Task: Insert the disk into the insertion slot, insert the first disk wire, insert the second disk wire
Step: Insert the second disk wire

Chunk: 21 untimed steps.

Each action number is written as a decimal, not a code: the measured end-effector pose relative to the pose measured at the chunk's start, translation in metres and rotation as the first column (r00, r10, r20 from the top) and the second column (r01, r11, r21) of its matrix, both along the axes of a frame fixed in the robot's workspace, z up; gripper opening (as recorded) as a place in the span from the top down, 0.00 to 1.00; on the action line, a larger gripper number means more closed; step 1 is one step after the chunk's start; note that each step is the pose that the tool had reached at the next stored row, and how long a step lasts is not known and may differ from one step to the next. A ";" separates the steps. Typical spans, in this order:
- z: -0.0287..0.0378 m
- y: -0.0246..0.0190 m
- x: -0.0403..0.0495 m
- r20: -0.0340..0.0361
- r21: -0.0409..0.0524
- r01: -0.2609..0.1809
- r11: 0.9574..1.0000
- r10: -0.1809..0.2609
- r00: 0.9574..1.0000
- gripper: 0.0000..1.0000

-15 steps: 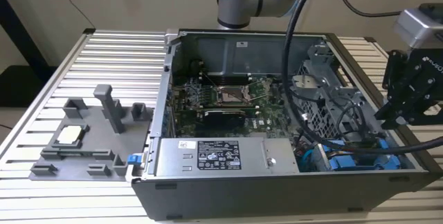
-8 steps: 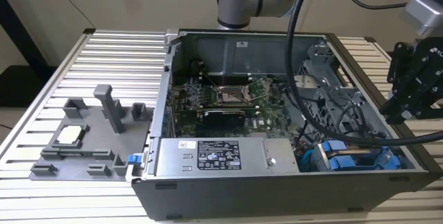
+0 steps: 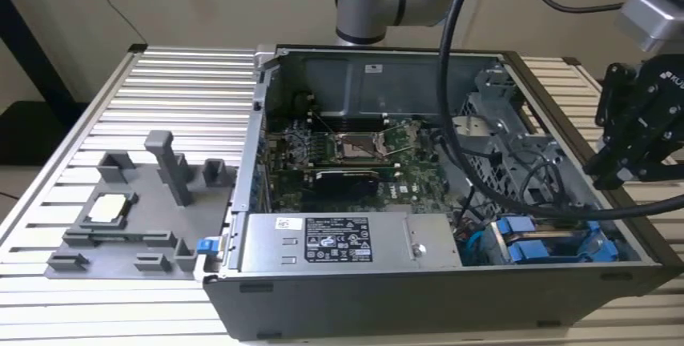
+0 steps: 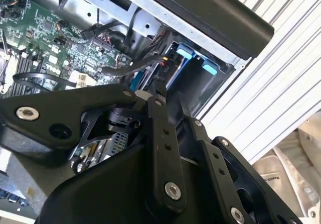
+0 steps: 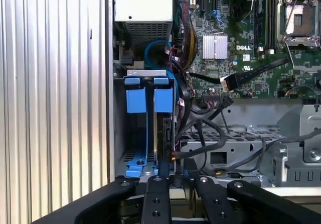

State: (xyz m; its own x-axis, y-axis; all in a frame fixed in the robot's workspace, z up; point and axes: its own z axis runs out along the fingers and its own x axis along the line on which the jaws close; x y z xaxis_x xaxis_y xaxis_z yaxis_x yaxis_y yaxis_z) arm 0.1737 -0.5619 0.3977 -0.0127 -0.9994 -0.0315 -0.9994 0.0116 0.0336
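In the first wrist view the disk (image 5: 163, 133) stands on edge in the insertion slot (image 5: 150, 78) of the drive bay, its blue frame tab (image 5: 163, 99) beside a second blue carrier (image 5: 135, 99). A black wire with a reddish tip (image 5: 173, 155) reaches the disk's end; I cannot tell whether it is seated. Another black wire's connector (image 5: 228, 82) lies loose over the motherboard. My gripper (image 5: 176, 176) hangs above the bay, partly open, with nothing seen between its fingers. In the exterior view the gripper (image 3: 607, 176) hovers over the case's right wall, above the blue frames (image 3: 526, 242).
The open computer case (image 3: 428, 298) lies on a slatted metal table (image 3: 182, 98). Inside are the motherboard (image 3: 353, 162), a power supply (image 3: 342, 242) and looping black cables (image 3: 470, 170). A grey fixture plate (image 3: 128, 218) stands at the exterior view's left.
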 end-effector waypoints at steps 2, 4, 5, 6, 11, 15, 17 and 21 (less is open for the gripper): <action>-0.0001 0.0027 -0.0018 0.000 0.000 0.002 1.000 -0.002 1.000 0.73; -0.0003 0.0054 -0.0036 0.000 0.000 0.004 1.000 -0.004 1.000 0.73; -0.0002 0.0069 -0.0045 0.000 0.000 0.006 1.000 -0.006 1.000 0.73; -0.0003 0.0083 -0.0054 0.000 0.000 0.007 1.000 -0.007 1.000 0.73; -0.0005 0.0148 -0.0103 0.000 0.000 0.012 1.000 -0.012 1.000 0.73; -0.0008 0.0195 -0.0166 0.000 0.000 0.016 1.000 -0.016 1.000 0.73; -0.0010 0.0217 -0.0205 0.000 0.000 0.018 1.000 -0.018 1.000 0.73; -0.0016 0.0262 -0.0295 0.000 0.000 0.021 1.000 -0.021 1.000 0.73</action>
